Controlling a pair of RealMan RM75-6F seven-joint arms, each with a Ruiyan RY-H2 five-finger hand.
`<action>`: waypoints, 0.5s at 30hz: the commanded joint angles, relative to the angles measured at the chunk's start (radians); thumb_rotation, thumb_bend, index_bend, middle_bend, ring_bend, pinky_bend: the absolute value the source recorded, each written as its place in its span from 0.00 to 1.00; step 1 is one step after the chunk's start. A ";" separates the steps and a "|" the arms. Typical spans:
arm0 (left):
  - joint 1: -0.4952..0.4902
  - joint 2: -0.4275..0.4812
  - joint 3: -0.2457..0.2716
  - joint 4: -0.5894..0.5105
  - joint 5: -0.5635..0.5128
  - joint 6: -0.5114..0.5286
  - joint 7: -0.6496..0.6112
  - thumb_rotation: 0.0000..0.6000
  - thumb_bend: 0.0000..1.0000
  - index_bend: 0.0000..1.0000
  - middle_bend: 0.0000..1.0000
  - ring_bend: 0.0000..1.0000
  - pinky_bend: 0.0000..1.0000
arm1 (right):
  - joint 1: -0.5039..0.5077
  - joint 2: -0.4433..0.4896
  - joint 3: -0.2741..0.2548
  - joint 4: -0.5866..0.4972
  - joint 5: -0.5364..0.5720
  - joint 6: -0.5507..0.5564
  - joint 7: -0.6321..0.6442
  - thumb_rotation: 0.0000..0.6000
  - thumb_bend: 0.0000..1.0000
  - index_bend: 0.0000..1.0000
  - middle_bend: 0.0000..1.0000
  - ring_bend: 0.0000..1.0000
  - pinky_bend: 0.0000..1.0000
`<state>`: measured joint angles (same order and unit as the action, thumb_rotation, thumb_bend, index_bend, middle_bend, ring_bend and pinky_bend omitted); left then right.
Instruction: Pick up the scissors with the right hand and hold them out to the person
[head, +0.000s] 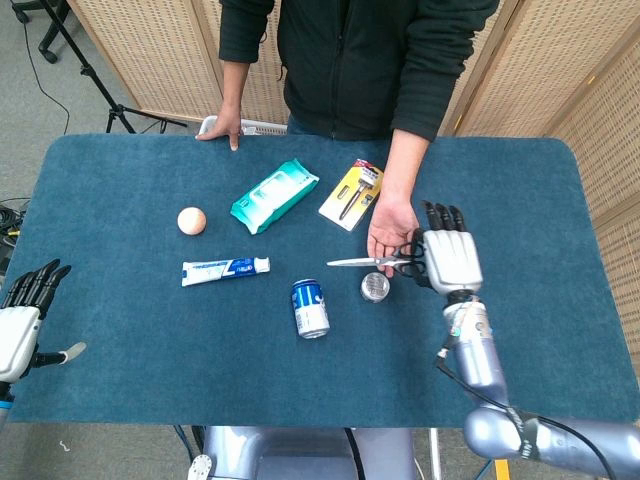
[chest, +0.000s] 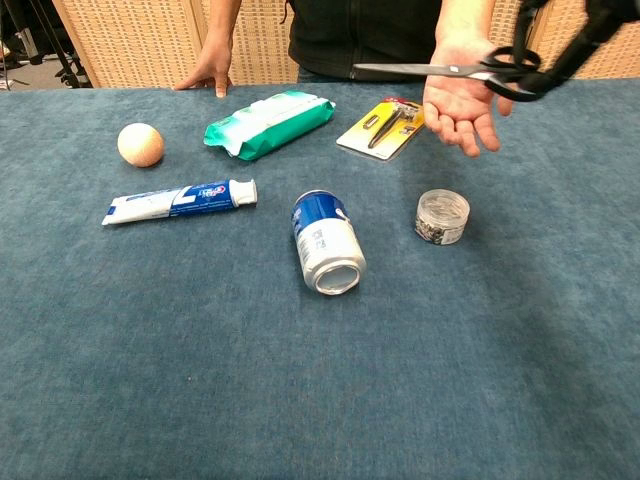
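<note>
Blue felt covers the surface (head: 120, 170), and above it the right hand (head: 449, 261) grips black-handled steel scissors (head: 385, 263) by the loops, clear of the cloth. They hang over the person's upturned palm (head: 391, 232), so the pickup looks done and only the handover remains.

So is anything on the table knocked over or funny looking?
The blue can lies tipped on its side near the table's middle, its closed end facing the robot; no spill shows. The scissors in the right hand point their blades sideways across the person's palm.
</note>
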<state>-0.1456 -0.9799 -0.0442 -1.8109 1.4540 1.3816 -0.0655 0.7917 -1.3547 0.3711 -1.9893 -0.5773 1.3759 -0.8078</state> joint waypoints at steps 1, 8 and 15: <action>-0.001 0.013 0.000 0.003 0.000 -0.005 -0.024 1.00 0.00 0.00 0.00 0.00 0.00 | 0.076 -0.074 0.037 0.011 0.062 0.051 -0.086 1.00 0.62 0.68 0.07 0.00 0.00; 0.000 0.030 0.002 0.008 0.011 -0.005 -0.062 1.00 0.00 0.00 0.00 0.00 0.00 | 0.150 -0.189 0.026 0.159 0.106 0.077 -0.147 1.00 0.62 0.68 0.07 0.00 0.00; -0.004 0.030 0.001 0.010 0.006 -0.012 -0.069 1.00 0.00 0.00 0.00 0.00 0.00 | 0.171 -0.244 0.017 0.295 0.109 0.049 -0.138 1.00 0.62 0.68 0.07 0.00 0.00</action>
<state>-0.1493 -0.9496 -0.0423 -1.8010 1.4619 1.3700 -0.1336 0.9531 -1.5801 0.3931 -1.7262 -0.4696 1.4344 -0.9458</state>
